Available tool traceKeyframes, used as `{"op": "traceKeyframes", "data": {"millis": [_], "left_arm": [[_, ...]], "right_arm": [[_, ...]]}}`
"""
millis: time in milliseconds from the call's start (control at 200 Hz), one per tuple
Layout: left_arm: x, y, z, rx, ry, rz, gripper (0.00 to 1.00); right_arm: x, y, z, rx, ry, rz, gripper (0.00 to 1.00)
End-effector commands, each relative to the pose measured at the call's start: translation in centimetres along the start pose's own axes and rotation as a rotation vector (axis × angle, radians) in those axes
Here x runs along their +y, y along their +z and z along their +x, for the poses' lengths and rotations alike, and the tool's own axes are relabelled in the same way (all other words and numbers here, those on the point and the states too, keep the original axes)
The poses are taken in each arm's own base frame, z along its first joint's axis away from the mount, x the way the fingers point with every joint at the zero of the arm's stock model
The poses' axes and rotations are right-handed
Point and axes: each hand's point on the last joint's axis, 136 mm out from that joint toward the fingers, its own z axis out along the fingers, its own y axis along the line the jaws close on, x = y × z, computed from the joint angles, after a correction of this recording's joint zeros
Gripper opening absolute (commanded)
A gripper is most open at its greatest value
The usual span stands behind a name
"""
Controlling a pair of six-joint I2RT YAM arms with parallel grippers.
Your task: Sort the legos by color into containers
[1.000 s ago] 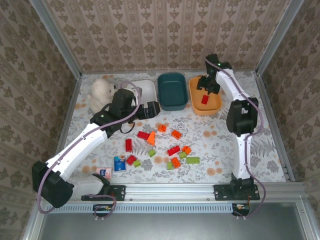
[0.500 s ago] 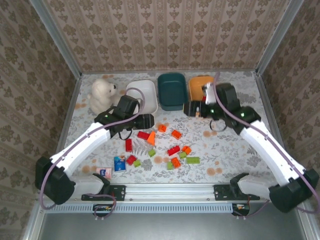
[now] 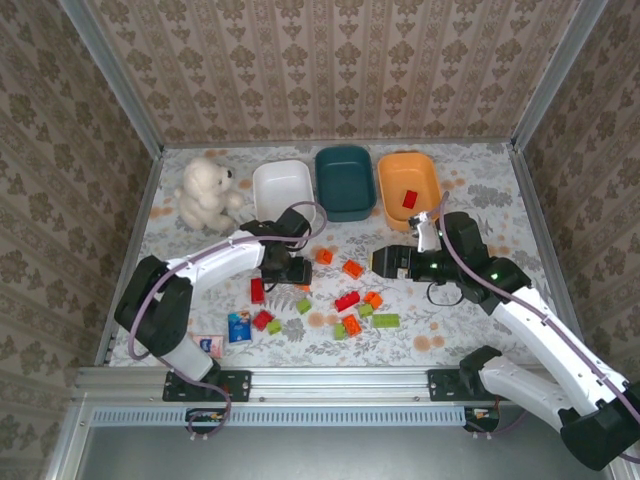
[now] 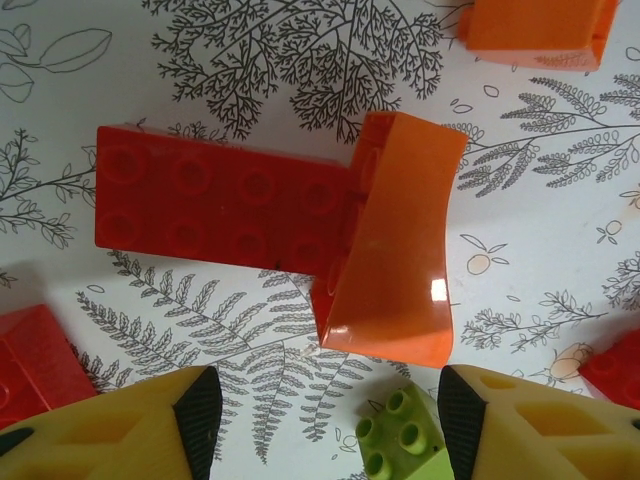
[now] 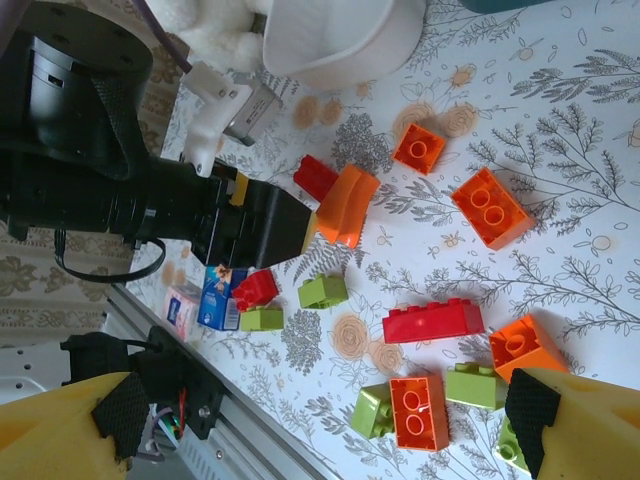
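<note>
Here the left gripper (image 4: 328, 405), jaws spread, should straddle only the orange sloped plastic brick (image 4: 395, 250), sparing the touching red studded brick (image 4: 220, 205).

You have three containers: one white tub (image 3: 283, 186), one dark teal tub (image 3: 343, 182), one orange tub (image 3: 422, 180); count fifteen legos: five red bricks (image 3: 347, 300), five orange bricks (image 3: 352, 268), five lime green bricks (image 3: 385, 321); one white teddy bear (image 3: 205, 190); two small packets (image 3: 238, 327) by the table's (image 3: 480, 185) near left corner.
</note>
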Motion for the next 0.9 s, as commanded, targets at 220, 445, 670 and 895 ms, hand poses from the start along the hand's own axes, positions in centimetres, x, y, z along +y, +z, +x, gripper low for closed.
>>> {"op": "traceKeyframes", "data": {"millis": [220, 445, 670, 895], "left_arm": [[-0.5, 2.1, 0.5, 0.054, 0.023, -0.022, 0.63], [-1.1, 2.5, -0.1, 0.058, 0.046, -0.008, 0.67], [-1.5, 1.5, -0.7, 0.035, 0.041, -0.008, 0.67], [-2.0, 1.6, -0.7, 0.035, 0.041, 0.018, 0.70]], "right_arm": [[1.2, 0.3, -0.8, 0.017, -0.003, -0.025, 0.96], [0.9, 0.9, -0.6, 0.035, 0.007, -0.021, 0.95], [0.6, 1.2, -0.6, 0.047, 0.009, -0.011, 0.95], [0.4, 1.6, -0.5, 0.053, 0.015, -0.004, 0.95]]}}
